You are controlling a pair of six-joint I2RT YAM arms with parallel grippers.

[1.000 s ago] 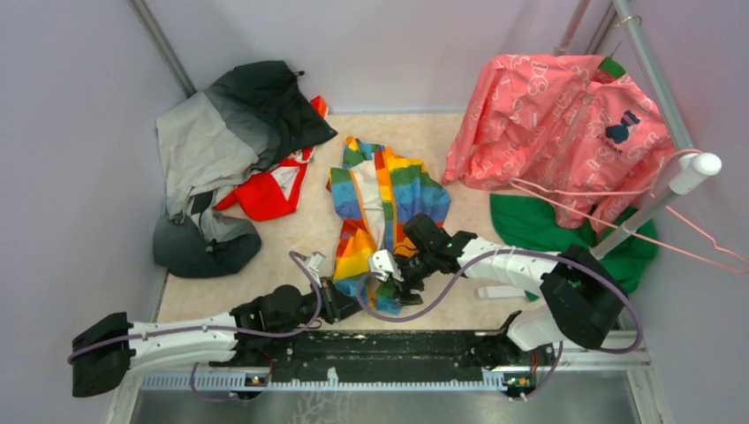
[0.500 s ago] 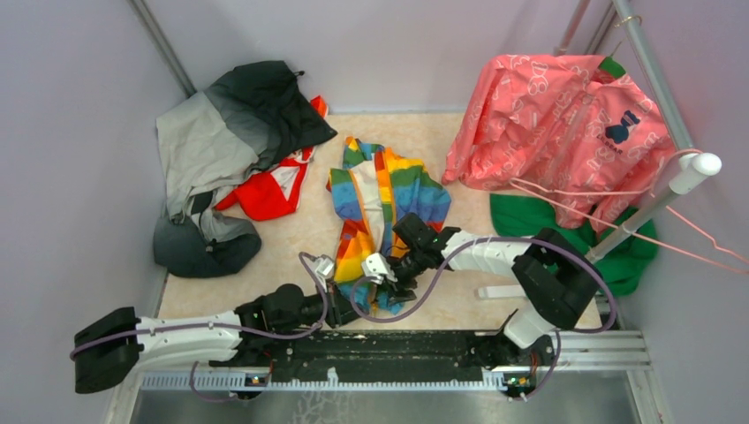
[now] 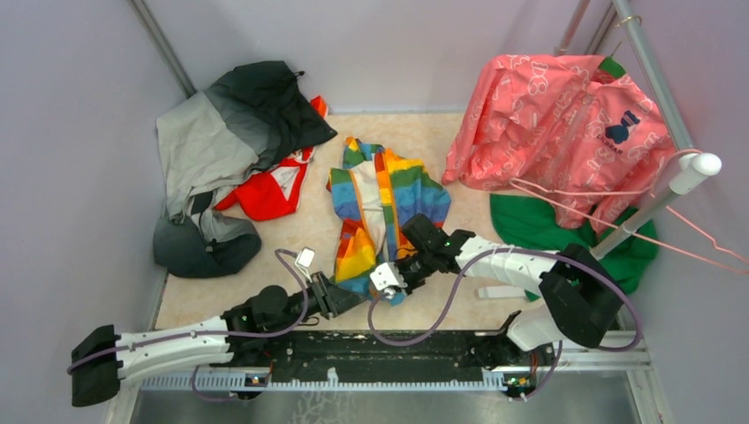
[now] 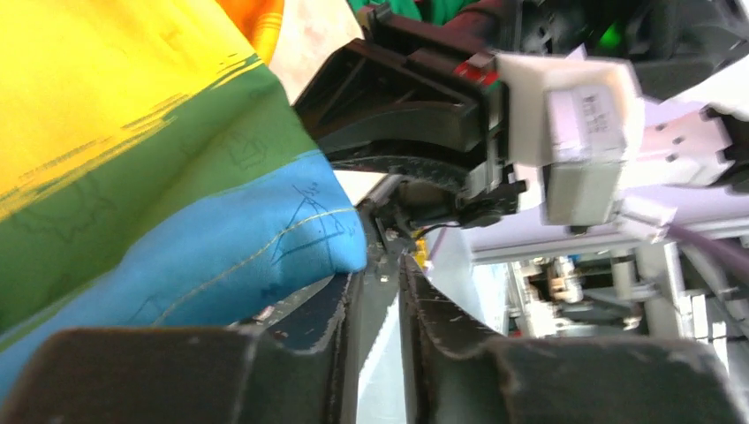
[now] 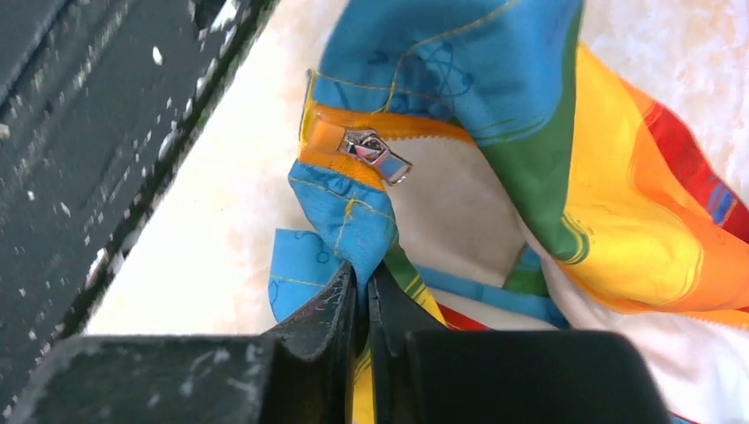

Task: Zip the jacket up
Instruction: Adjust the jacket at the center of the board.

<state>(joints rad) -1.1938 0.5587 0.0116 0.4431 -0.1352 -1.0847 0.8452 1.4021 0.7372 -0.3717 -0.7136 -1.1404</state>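
Top external view: a beige table (image 3: 291,238) is seen, with a grey-and-black coat (image 3: 221,150) piled at far left, a red garment (image 3: 269,194) tucked under its edge, a pink garment (image 3: 556,115) hung at far right and a green cloth (image 3: 530,225) spread below it. The rainbow-striped jacket (image 3: 389,194) is laid crumpled mid-table, front unzipped, pale lining exposed, its hem toward the arm bases. The right gripper (image 3: 395,290) is placed at that near hem; in the right wrist view it (image 5: 362,274) is clenched on a blue hem fold. The left gripper (image 3: 356,295) is set just beside the hem's left corner; in the left wrist view its fingers (image 4: 380,269) are parted by a slim gap, nothing seen inside, blue fabric pressed against the outer side of one finger. The metal zipper slider (image 5: 375,152) is seen on the orange zipper tape (image 5: 322,137), just beyond the right fingertips.
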